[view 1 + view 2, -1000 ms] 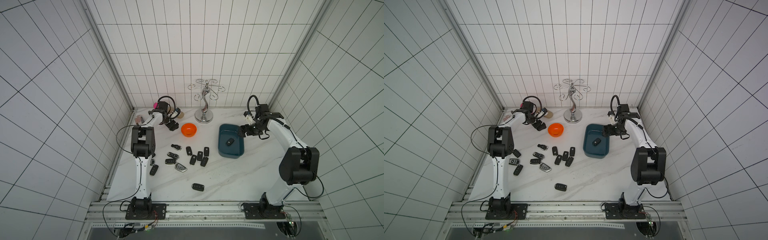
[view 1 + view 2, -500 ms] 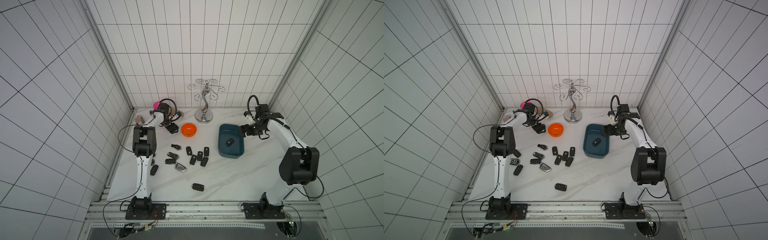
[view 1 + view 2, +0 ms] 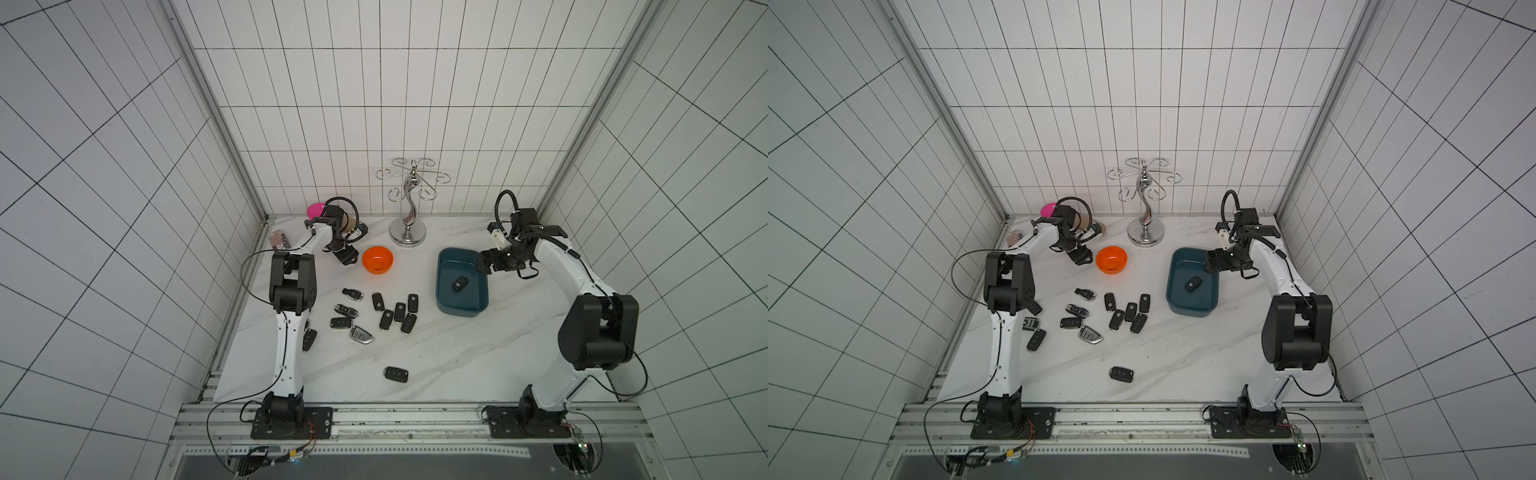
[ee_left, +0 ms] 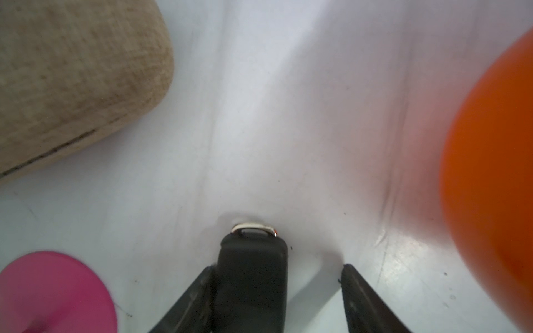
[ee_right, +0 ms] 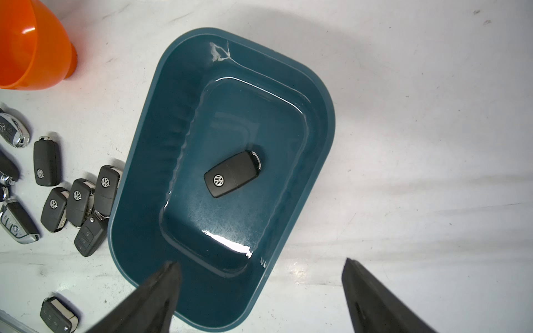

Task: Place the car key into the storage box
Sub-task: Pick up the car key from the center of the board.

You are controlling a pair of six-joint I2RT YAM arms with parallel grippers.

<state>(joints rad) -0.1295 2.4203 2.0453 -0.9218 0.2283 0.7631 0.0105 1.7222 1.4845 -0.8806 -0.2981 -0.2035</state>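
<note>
teal storage box [image 5: 144, 216] holds one car key [image 5: 232, 174].

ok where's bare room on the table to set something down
Free: the marble between the storage box, the lone key and the right arm's base; also between the orange bowl and the box. Crowded: the key cluster beside the left arm.

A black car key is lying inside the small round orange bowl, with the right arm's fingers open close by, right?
Not the small round orange bowl: the black car key lies inside the dark teal rectangular plastic tub, as the right wrist view shows. The right arm's fingers are indeed open close by.
</note>
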